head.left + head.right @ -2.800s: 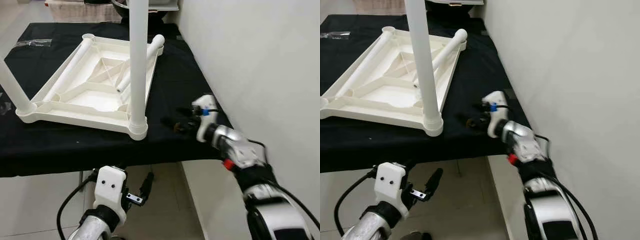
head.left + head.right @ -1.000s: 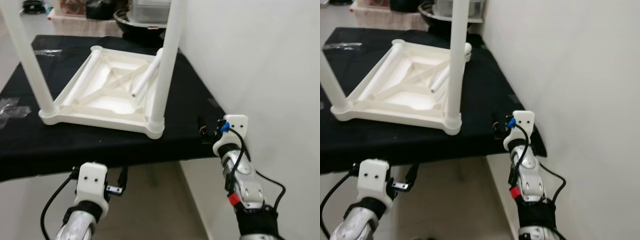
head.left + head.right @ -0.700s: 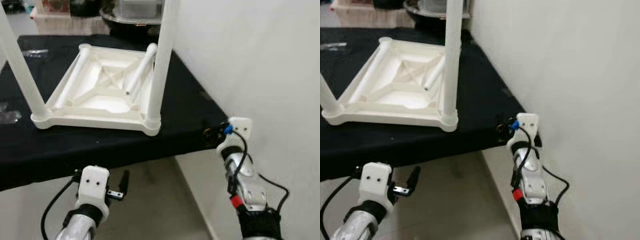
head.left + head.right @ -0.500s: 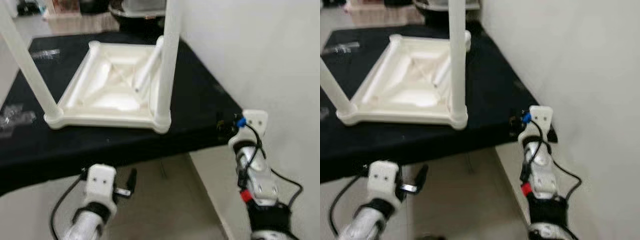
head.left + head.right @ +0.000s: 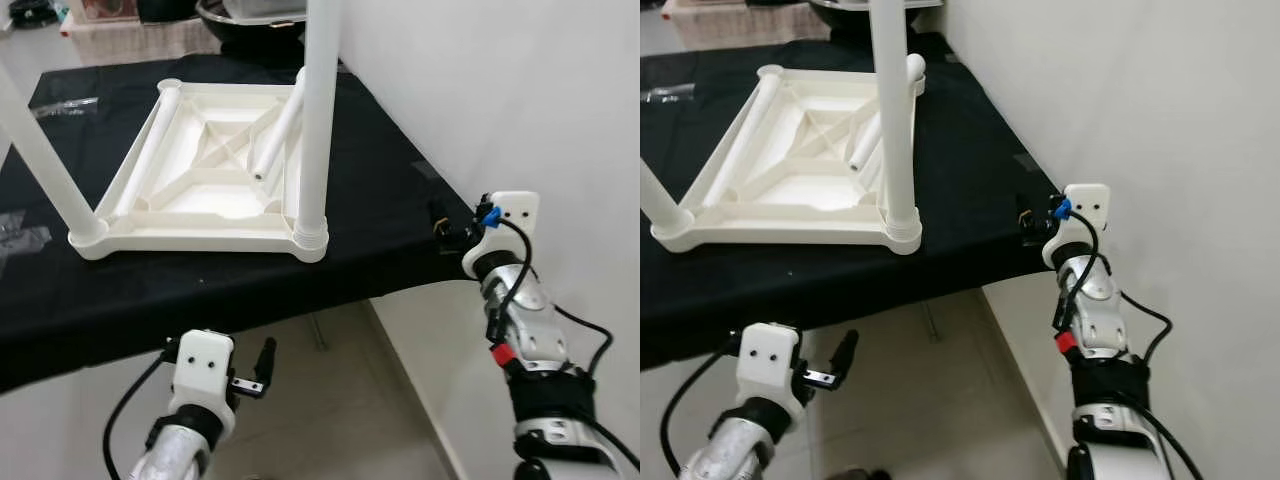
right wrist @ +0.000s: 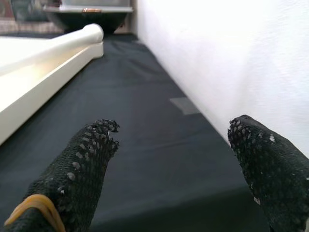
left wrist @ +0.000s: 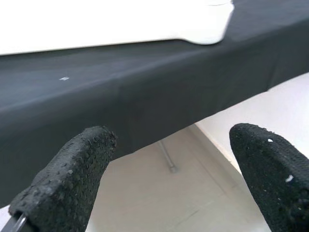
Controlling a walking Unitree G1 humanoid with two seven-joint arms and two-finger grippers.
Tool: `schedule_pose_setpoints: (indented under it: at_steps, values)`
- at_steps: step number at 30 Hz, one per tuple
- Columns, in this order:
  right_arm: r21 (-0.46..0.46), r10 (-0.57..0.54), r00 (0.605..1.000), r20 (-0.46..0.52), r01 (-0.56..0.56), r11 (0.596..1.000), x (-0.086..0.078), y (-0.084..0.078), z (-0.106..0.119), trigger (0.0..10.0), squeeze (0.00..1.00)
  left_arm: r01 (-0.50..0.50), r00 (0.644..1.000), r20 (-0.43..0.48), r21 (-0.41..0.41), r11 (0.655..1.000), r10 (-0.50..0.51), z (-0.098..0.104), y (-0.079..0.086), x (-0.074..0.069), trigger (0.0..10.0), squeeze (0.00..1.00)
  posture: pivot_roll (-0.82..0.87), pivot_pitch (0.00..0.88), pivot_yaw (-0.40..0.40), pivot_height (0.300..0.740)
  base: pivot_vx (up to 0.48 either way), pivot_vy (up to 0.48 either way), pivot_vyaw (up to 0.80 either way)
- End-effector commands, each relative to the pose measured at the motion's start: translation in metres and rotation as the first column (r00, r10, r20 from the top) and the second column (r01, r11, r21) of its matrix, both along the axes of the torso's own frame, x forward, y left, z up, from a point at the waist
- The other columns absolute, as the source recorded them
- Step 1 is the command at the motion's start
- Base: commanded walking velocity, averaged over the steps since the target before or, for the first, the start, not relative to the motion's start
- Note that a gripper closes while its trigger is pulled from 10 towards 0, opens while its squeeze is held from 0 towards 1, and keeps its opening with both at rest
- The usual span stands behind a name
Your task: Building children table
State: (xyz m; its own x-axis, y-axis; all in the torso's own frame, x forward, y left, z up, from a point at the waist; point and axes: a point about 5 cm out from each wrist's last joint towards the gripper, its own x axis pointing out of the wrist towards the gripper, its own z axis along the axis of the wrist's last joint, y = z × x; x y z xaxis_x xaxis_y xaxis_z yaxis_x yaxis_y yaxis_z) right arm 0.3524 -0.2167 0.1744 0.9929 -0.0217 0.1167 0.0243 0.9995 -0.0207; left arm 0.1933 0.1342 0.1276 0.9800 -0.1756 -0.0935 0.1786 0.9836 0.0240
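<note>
Lying upside down on the bench with the black cloth (image 5: pixel 380 200) is a white plastic children's table top (image 5: pixel 205 185). It sits in the middle of the bench, a little toward 11 o'clock in the head views. Two long white plastic legs stand up straight in its near corners. One white leg (image 5: pixel 318 120) rises from the corner at the right end of the top's near edge. The other white leg (image 5: pixel 40 160) rises from the near corner at 9 o'clock. Two more round white legs lie flat inside the top. One loose white leg (image 5: pixel 278 135) leans along the side near the first standing leg. Another flat white leg (image 5: pixel 150 135) lies along the far side at 10 o'clock.

A white wall (image 5: pixel 520 90) runs along the bench at 3 o'clock.

The right pincer (image 5: pixel 442 226) is at the near corner of the bench by the wall, at 4 o'clock from the table top. Its two black fingers (image 6: pixel 82 169) are spread wide apart and hold nothing. They hang well above the black cloth.

The left pincer (image 5: pixel 262 362) is a little above bench height, in front of the front edge of the bench, at 6 o'clock. Its black fingers (image 7: pixel 67 179) are spread apart too, with nothing between them. A pale floor (image 5: pixel 330 410) lies under it.
</note>
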Motion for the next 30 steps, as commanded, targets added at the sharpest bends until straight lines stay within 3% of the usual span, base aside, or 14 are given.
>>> schedule_pose_setpoints:
  at_steps: [1,9,18,20,22,23,24,25,27,30]
  values:
    - [-0.01,-0.008,1.0,-0.007,0.008,1.0,0.001,0.002,-0.001,10.0,0.0,-0.002,1.0,-0.02,0.016,1.0,0.002,-0.003,0.001,-0.003,10.0,0.0,0.14,0.126,-0.1,0.74,0.0,0.0,0.56]
    - [0.046,0.062,0.998,0.025,-0.063,0.997,0.007,0.012,0.003,10.0,0.0,-0.003,1.0,-0.015,0.009,1.0,0.003,-0.002,0.0,-0.004,10.0,0.0,0.14,0.13,-0.102,0.74,0.0,0.0,0.0]
    - [0.012,0.101,0.995,0.008,-0.101,0.995,0.011,0.014,0.003,10.0,0.0,-0.002,1.0,-0.015,0.01,1.0,0.002,-0.002,0.0,-0.004,10.0,0.0,0.14,0.134,-0.103,0.74,0.0,0.0,0.36]
    - [0.042,0.195,0.981,-0.022,-0.194,0.98,0.015,0.013,0.005,10.0,0.0,0.0,1.0,-0.022,0.011,1.0,0.0,-0.003,0.0,-0.005,10.0,0.0,0.14,0.129,-0.099,0.74,0.0,0.0,0.0]
    - [-0.022,0.325,0.942,-0.088,-0.328,0.944,0.015,0.012,0.002,10.0,0.0,0.006,0.999,-0.032,0.014,1.0,-0.005,-0.004,-0.001,-0.005,10.0,0.0,0.14,0.123,-0.098,0.74,0.0,0.0,0.0]
    - [-0.022,0.325,0.942,-0.088,-0.328,0.944,0.015,0.012,0.002,10.0,0.0,0.006,0.999,-0.032,0.014,1.0,-0.005,-0.004,-0.001,-0.005,10.0,0.0,0.14,0.123,-0.098,0.74,0.0,0.0,0.0]
    - [-0.044,0.384,0.913,-0.139,-0.393,0.918,0.014,0.011,-0.002,10.0,0.0,0.007,1.0,-0.028,0.011,1.0,-0.007,-0.004,-0.001,-0.005,10.0,0.0,0.14,0.121,-0.1,0.74,0.0,0.0,0.0]
    - [-0.044,0.384,0.913,-0.139,-0.393,0.918,0.014,0.011,-0.002,10.0,0.0,0.007,1.0,-0.028,0.011,1.0,-0.007,-0.004,-0.001,-0.005,10.0,0.0,0.14,0.121,-0.1,0.74,0.0,0.0,0.0]
    - [-0.069,0.435,0.872,-0.222,-0.46,0.885,0.014,0.004,-0.006,10.0,0.0,0.009,1.0,-0.02,0.006,1.0,-0.008,-0.003,-0.002,-0.004,10.0,0.0,0.14,0.13,-0.1,0.74,0.0,0.0,0.0]
    - [-0.081,0.442,0.859,-0.258,-0.475,0.876,0.014,0.0,-0.008,10.0,0.0,0.009,1.0,-0.018,0.005,1.0,-0.009,-0.003,-0.002,-0.004,10.0,0.0,0.14,0.136,-0.099,0.74,0.0,0.0,0.0]
